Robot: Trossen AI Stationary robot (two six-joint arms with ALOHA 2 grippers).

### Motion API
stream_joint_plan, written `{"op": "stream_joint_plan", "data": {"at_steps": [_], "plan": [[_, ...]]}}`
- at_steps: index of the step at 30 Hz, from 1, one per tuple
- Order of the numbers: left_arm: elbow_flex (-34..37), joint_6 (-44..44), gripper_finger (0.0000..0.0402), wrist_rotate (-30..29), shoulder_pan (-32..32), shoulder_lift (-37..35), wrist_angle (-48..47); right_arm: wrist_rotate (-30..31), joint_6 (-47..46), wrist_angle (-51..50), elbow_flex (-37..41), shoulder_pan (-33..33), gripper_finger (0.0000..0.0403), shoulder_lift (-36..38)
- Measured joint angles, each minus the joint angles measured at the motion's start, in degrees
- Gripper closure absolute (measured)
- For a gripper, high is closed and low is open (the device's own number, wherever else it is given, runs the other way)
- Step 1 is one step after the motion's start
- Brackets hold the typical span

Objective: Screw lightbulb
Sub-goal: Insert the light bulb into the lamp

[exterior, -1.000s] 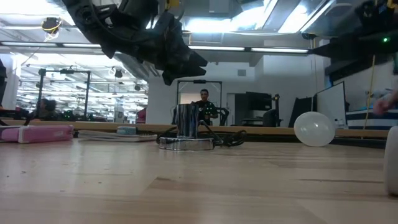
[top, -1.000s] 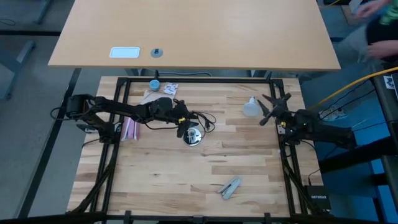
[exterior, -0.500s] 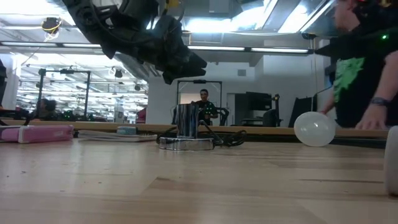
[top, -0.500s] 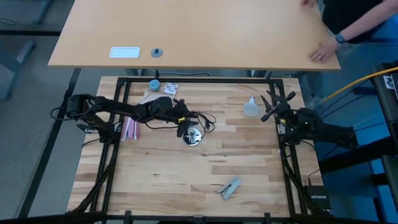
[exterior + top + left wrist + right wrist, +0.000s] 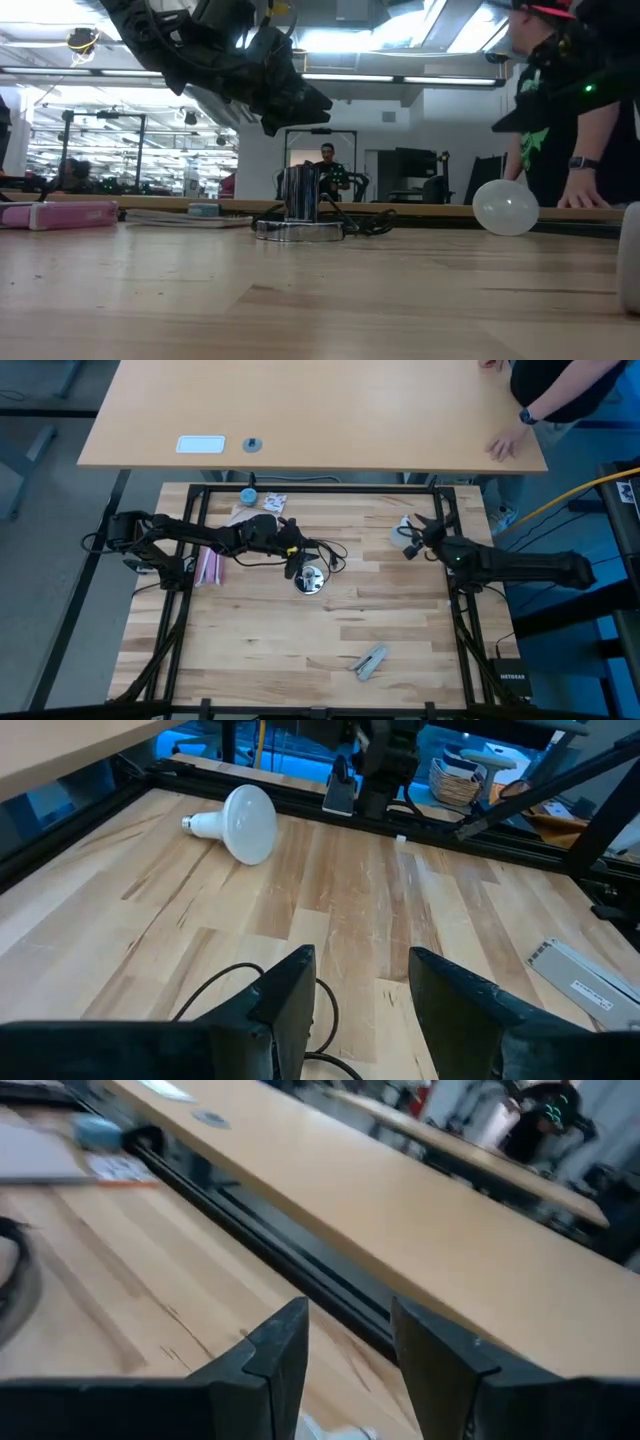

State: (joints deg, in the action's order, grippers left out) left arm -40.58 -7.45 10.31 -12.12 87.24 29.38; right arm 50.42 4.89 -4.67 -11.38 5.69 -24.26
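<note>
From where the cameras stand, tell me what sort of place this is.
Probably a robotics lab or workshop. Two dark robot arms work at a butcher-block table in a black metal frame. Ceiling strip lights run over an open room with monitors and equipment, and a person stands by the adjoining desk.

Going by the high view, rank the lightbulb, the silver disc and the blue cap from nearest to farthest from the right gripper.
1. Lightbulb: right beside the right gripper, near the table's back right.
2. Silver disc: mid-table, toward the left arm.
3. Blue cap: back left edge, farthest away.
</note>
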Motion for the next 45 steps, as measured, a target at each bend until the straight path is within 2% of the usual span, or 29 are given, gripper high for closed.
{"op": "stream_joint_plan", "data": {"at_steps": [4,8,13,22,33,37,45], "plan": [[0.0,0.0,0.0247,0.0,0.0,0.0,-0.1,4.5,-3.1,0.1,0.0,0.0,0.0252,-3.5],[0.0,0.0,0.0247,0.0,0.0,0.0,-0.1,3.4,-7.5,-1.0,0.0,1.7,0.0252,-5.8],[0.0,0.0,0.0247,0.0,0.0,0.0,-0.3,2.3,-15.2,-4.6,0.0,7.2,0.0252,-8.3],[0.0,0.0,0.0247,0.0,0.0,0.0,-0.5,-15.3,-23.8,-3.9,0.0,20.8,0.0252,-8.7],[0.0,1.8,0.0247,0.0,0.0,0.0,-0.5,-26.7,-24.0,-1.7,-0.1,34.8,0.0252,-9.4],[0.0,1.9,0.0247,0.0,0.0,0.0,-0.5,-28.4,-24.0,-1.9,-0.1,36.7,0.0252,-12.1],[0.0,1.9,0.0247,0.0,0.0,0.0,-0.5,-27.1,-24.0,-1.2,-0.1,37.2,0.0252,-19.7]]}}
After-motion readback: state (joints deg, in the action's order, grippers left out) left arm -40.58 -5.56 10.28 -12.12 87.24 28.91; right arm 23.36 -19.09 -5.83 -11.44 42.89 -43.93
